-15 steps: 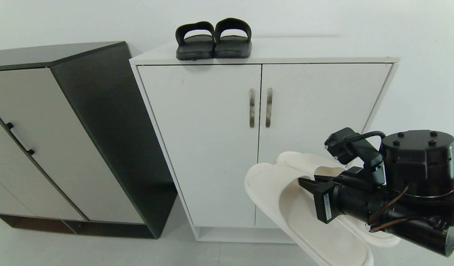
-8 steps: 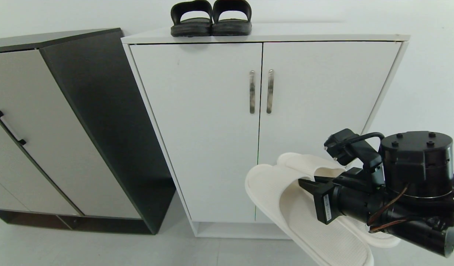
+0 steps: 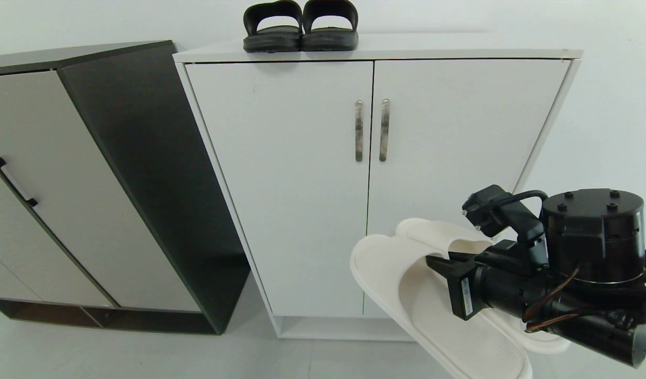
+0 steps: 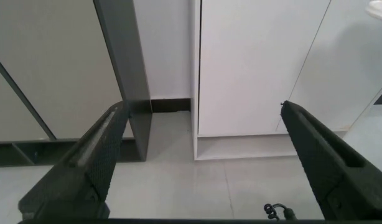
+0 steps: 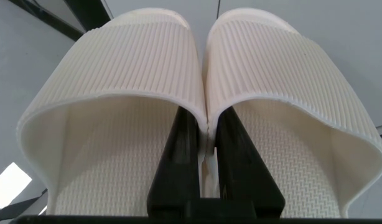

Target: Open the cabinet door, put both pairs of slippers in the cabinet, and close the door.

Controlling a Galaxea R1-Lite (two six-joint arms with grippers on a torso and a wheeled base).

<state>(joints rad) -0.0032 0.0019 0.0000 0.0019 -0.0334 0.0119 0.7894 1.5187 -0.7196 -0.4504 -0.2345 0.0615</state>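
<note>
Right wrist view: the right hand [image 5: 206, 134] is closed tight on one pair of white slippers [image 5: 141, 74]; its two fingers [image 5: 178, 168] pinch the inner edges of both straps together, so the two slippers sit side by side and touching; in the head view this hand is low on the right, and the white pair slants in front of the lower part of the white cabinet [image 3: 433, 52]; the cabinet's two doors [image 3: 291, 184] are shut, and its two upright metal handles [image 3: 359, 130] stand just beside each other at the middle seam; one pair of black slippers [image 3: 301, 26], two in all, rests on the cabinet's top near its left end; one dark cabinet [image 3: 118, 158] stands beside it on the left; the left hand [image 4: 203, 107] is spread wide with nothing in it, pointing nearly level toward the cabinets from a distance, out of the head view.
</note>
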